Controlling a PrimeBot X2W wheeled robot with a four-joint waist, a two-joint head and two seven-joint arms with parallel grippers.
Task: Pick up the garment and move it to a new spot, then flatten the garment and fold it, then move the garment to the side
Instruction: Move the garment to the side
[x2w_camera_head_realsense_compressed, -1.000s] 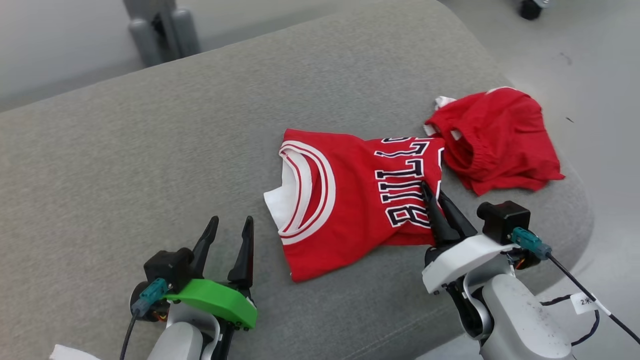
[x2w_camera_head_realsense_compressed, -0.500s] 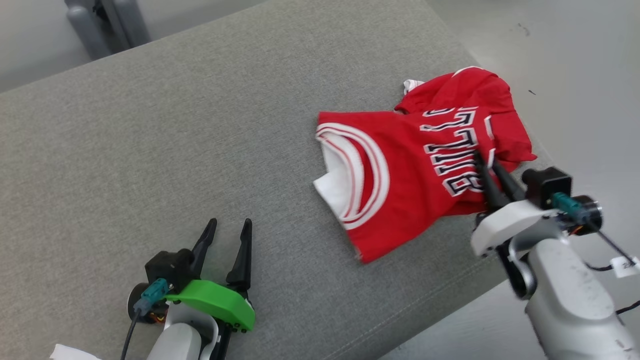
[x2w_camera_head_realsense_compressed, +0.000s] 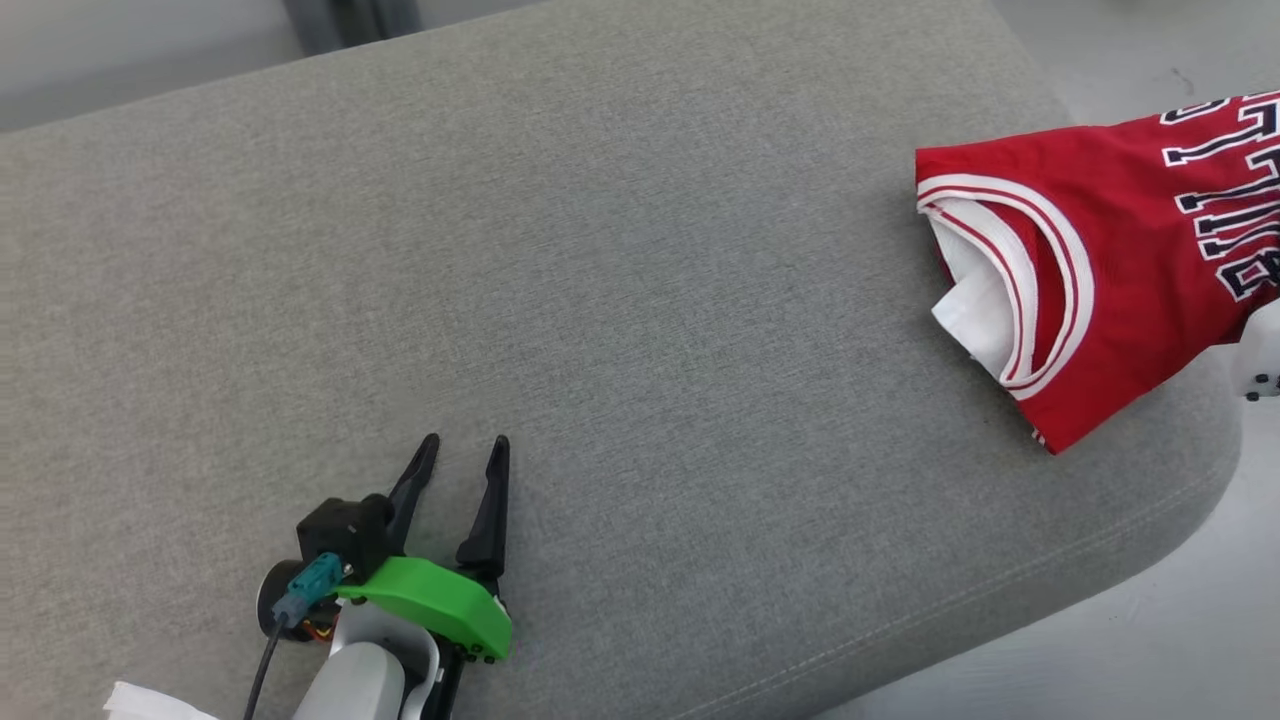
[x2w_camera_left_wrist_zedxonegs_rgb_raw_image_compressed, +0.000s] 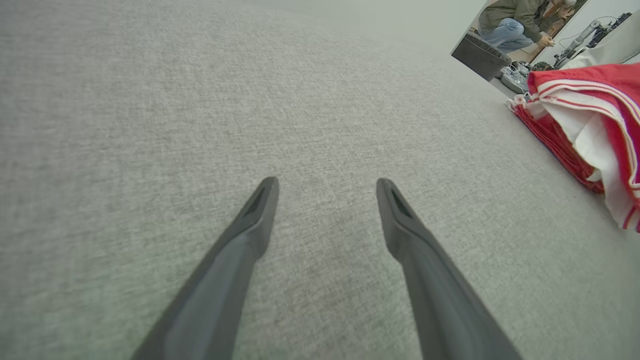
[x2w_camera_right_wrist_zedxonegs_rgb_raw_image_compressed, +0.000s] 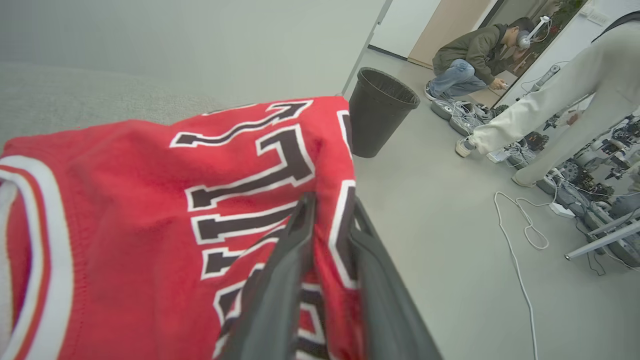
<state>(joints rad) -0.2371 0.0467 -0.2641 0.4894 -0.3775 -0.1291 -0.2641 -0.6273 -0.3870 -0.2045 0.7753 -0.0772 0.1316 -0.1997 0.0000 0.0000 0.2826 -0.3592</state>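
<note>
The garment (x2w_camera_head_realsense_compressed: 1100, 260) is a red jersey with white trim and dark lettering. It lies folded at the right end of the grey cushion (x2w_camera_head_realsense_compressed: 600, 250), its lettered end running past the right side of the head view. In the right wrist view my right gripper (x2w_camera_right_wrist_zedxonegs_rgb_raw_image_compressed: 333, 198) is opening on the lettered edge of the garment (x2w_camera_right_wrist_zedxonegs_rgb_raw_image_compressed: 150, 200), with red cloth between the dark fingers. My left gripper (x2w_camera_head_realsense_compressed: 465, 442) rests open and empty on the cushion near its front left, far from the garment (x2w_camera_left_wrist_zedxonegs_rgb_raw_image_compressed: 600, 100). The left wrist view shows the left gripper (x2w_camera_left_wrist_zedxonegs_rgb_raw_image_compressed: 327, 181) with bare cushion between its fingers.
The cushion's rounded front right corner (x2w_camera_head_realsense_compressed: 1200, 470) drops to pale floor just below the garment. A black bin (x2w_camera_right_wrist_zedxonegs_rgb_raw_image_compressed: 380, 115) stands on the floor beyond. One person (x2w_camera_right_wrist_zedxonegs_rgb_raw_image_compressed: 470, 60) crouches by cables and another person's legs (x2w_camera_right_wrist_zedxonegs_rgb_raw_image_compressed: 550, 115) pass at the right.
My right gripper has dragged the garment to the right, onto the cushion's right end, and the arm has mostly left the head view. The head camera has shifted. The left gripper has moved down a little.
</note>
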